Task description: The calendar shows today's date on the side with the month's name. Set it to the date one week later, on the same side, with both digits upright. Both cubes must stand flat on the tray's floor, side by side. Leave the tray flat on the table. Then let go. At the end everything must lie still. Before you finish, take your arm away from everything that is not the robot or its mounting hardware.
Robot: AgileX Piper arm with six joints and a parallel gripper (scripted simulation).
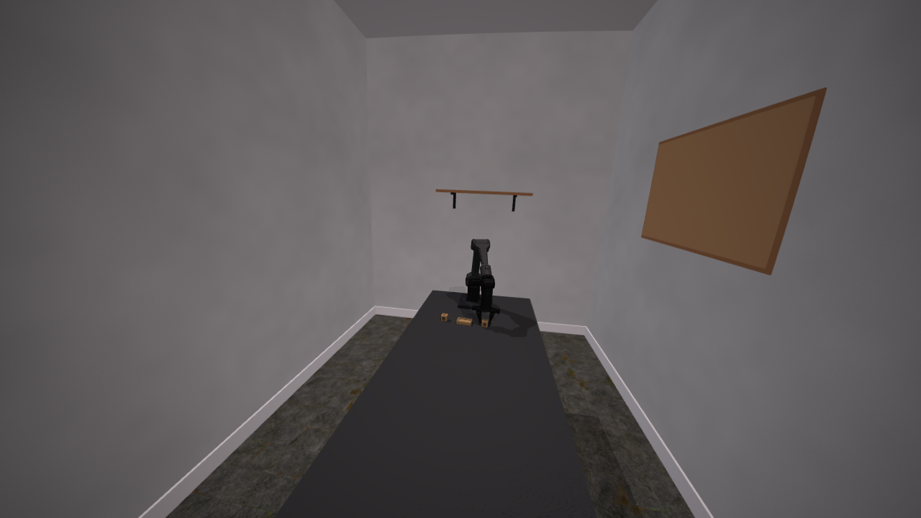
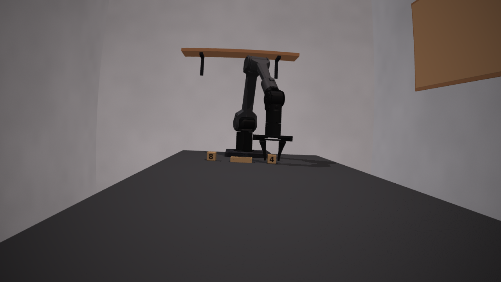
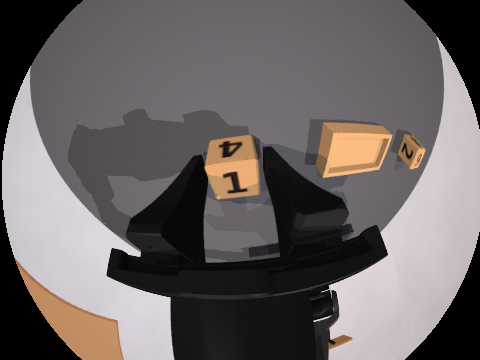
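A wooden cube stands on the table to the right of the tray, with a 4 on its front face. The wrist view shows the same cube with a 4 and a 1. My gripper points straight down. Its open fingers stand on either side of this cube, with small gaps. The empty wooden tray lies flat on the table. It also shows in the wrist view. A second cube, showing an 8, stands to the left of the tray. In the wrist view this cube shows a 2.
The arm's base stands just behind the tray. A wall shelf hangs above the arm. A cork board hangs on the right wall. The table's far edge runs close behind the cubes.
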